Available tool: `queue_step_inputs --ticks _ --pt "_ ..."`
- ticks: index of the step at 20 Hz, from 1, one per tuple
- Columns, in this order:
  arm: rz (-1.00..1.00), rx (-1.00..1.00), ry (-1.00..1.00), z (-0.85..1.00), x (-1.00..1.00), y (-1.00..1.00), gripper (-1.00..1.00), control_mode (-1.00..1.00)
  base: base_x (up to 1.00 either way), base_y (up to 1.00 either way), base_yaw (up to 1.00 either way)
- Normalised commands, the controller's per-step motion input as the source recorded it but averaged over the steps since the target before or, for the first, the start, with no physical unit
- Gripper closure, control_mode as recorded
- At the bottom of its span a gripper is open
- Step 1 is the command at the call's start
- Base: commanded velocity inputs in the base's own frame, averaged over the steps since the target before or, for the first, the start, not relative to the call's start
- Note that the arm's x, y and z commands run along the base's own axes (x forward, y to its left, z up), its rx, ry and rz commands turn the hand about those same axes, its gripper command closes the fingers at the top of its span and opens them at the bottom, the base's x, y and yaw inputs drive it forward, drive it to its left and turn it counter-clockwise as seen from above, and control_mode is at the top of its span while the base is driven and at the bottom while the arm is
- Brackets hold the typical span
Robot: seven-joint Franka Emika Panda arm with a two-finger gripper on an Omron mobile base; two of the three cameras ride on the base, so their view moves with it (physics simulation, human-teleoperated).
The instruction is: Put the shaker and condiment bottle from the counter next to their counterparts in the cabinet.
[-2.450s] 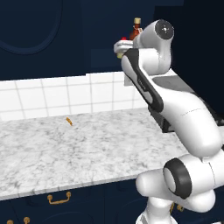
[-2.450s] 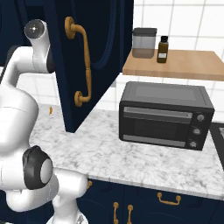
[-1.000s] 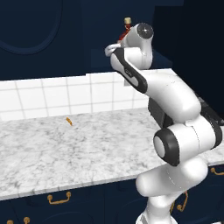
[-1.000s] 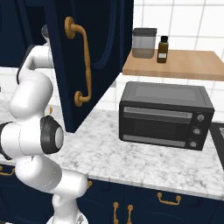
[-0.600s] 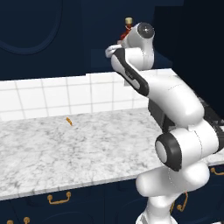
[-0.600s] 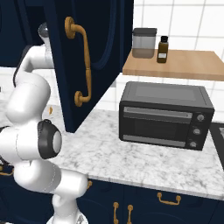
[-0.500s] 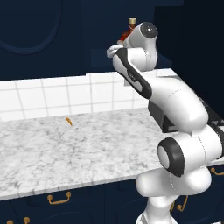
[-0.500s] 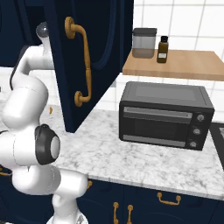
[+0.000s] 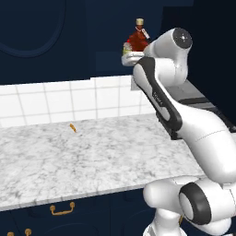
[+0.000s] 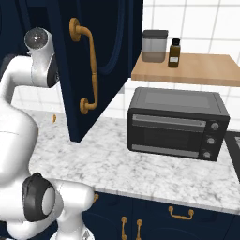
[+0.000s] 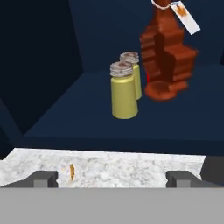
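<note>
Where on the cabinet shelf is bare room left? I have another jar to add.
The cabinet shelf is bare left of the two shakers, toward the side wall, and along its front edge. The right is crowded by the condiment bottle.

The condiment bottle (image 11: 168,57) looks like ribbed dark red-brown glass with a papery white tag. The shaker (image 11: 124,91) is matt yellow-olive with a dull grey cap. The counter (image 9: 83,156) is polished veined marble; the cabinet (image 11: 109,127) shelf is smooth matt navy.
</note>
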Motion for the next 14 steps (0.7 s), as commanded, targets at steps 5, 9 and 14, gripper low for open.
queue_step_inputs --ticks 5,9,14 --pt "0.0 0.07 0.0 0.14 -1.0 0.0 -1.0 -1.0 0.0 0.0 0.0" --pt "0.0 0.05 -0.02 0.05 -1.0 0.0 -1.0 -1.0 0.0 0.0 0.0" --pt "-0.06 0.0 -0.09 0.0 -1.0 0.06 -1.0 -1.0 0.0 0.0 0.0"
